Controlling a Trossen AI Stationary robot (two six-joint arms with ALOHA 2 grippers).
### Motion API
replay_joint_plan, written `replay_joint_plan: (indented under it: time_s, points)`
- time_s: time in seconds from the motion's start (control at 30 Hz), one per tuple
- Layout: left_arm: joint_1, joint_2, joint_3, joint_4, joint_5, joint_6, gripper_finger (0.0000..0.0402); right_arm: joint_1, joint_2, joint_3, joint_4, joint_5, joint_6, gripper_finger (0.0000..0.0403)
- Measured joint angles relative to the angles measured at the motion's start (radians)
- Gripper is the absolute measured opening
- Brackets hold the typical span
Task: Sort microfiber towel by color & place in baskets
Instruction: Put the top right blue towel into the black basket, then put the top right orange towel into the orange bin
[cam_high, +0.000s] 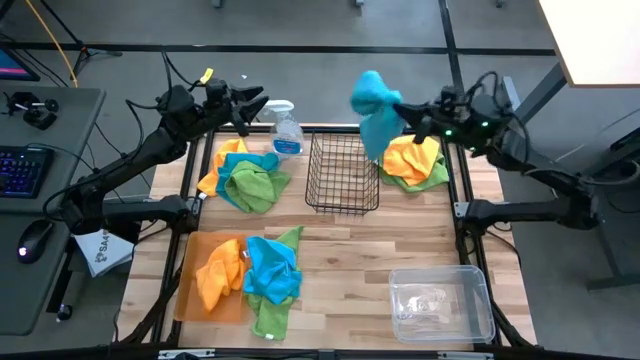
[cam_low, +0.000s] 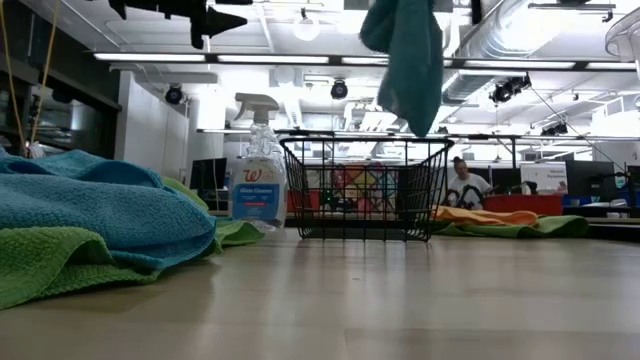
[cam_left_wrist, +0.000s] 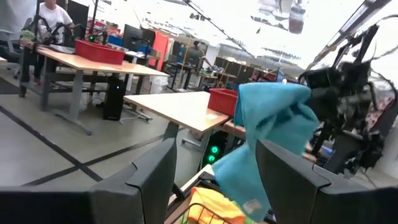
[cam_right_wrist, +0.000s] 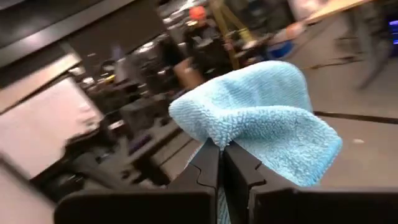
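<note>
Right gripper, fingers clamped on a bright blue microfiber towel, holds it aloft beside the black wire-mesh square basket on the pale wooden bench. Left gripper hovers near the clear spray bottle, fingers apart. Open workshop behind, desks under strip lights.

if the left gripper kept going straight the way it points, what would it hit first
Probably the blue towel hanging from the right gripper: the left wrist view shows it dead ahead between the left gripper's open fingers. Depth is unclear, and the gap before it looks free.
</note>
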Motion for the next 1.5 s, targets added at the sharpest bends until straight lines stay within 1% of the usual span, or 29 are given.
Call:
replay_joint_plan:
  time_s: [0.07,0.27,0.43,0.53,0.67,0.77,0.87,0.93,1.0,1.07,1.13,1.2,1.33,1.43,1.5]
  points:
    - [0.000,0.000,0.000,0.016,0.000,-0.017,0.0209,0.042,0.032,-0.002,0.016,-0.001,-0.002,0.0000]
    - [0.000,0.000,0.000,0.038,0.000,-0.035,0.0209,0.136,0.160,-0.003,0.025,0.063,-0.022,0.0000]
    - [0.000,0.000,0.000,0.038,0.004,-0.035,0.0209,0.153,0.277,-0.010,-0.004,0.057,-0.030,0.0000]
    - [0.000,-0.001,0.000,0.037,0.004,-0.035,0.0209,0.140,0.308,-0.083,0.013,0.053,-0.017,0.0000]
    - [0.000,-0.003,0.000,0.036,0.004,-0.035,0.0209,0.095,0.289,-0.227,0.046,0.001,0.080,0.0000]
    - [0.000,-0.003,0.000,0.035,0.005,-0.015,0.0209,0.072,0.277,-0.287,0.081,-0.062,0.142,0.0000]
    - [0.000,-0.003,0.000,0.035,0.005,-0.002,0.0209,0.065,0.286,-0.284,0.089,-0.164,0.184,0.0000]
    - [0.000,-0.003,0.000,0.034,0.005,-0.002,0.0209,0.069,0.306,-0.261,0.057,-0.198,0.175,0.0001]
    - [0.000,-0.003,0.000,0.034,0.005,-0.002,0.0209,0.069,0.325,-0.236,-0.014,-0.205,0.149,0.0006]
    - [0.000,-0.003,0.000,0.034,0.005,-0.002,0.0209,0.061,0.344,-0.203,-0.075,-0.205,0.120,0.0021]
    - [0.000,-0.003,0.000,0.034,0.005,0.000,0.0209,0.051,0.363,-0.167,-0.134,-0.207,0.069,0.0048]
    - [0.000,-0.003,0.000,0.034,0.005,0.004,0.0209,0.046,0.384,-0.124,-0.175,-0.209,0.013,0.0085]
    - [0.000,-0.003,0.000,0.034,0.005,0.008,0.0209,0.044,0.407,-0.024,-0.272,-0.208,-0.152,0.0176]
    - [0.000,-0.003,0.000,0.033,0.005,0.008,0.0209,0.038,0.411,0.072,-0.375,-0.186,-0.251,0.0238]
    - [0.000,-0.003,0.000,0.032,0.005,0.008,0.0209,0.031,0.411,0.136,-0.469,-0.147,-0.296,0.0267]
